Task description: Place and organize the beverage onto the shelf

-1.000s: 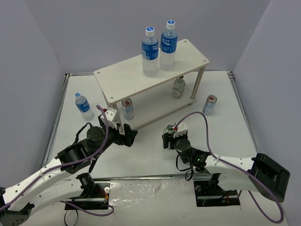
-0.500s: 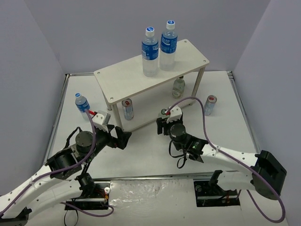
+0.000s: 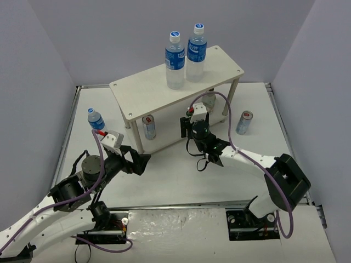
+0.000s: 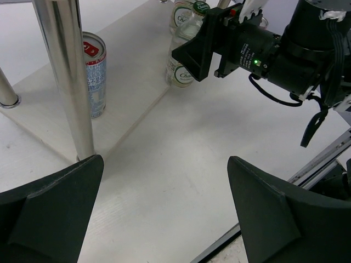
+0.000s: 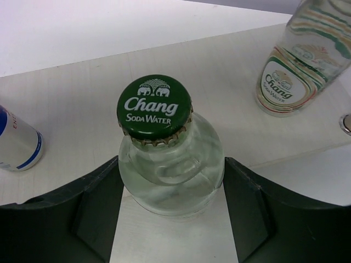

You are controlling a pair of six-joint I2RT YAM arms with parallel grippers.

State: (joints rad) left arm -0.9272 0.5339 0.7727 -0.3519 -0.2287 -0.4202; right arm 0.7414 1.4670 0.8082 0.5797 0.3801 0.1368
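Setting a soda bottle onto the lower tier

The right gripper (image 5: pixel 171 164) was clamped around the green-capped soda bottle (image 5: pixel 164 137) at the front edge of the shelf's (image 3: pixel 148 90) lower board, while the left gripper (image 4: pixel 164 161) hung wide and empty nearby. Two tall bottles (image 3: pixel 175 60) topped the shelf, with a can (image 3: pixel 148 126) and a second small bottle (image 5: pixel 290 71) below. A blue-labelled bottle (image 3: pixel 95 119) and another can (image 3: pixel 244 122) waited on the table (image 3: pixel 164 175).
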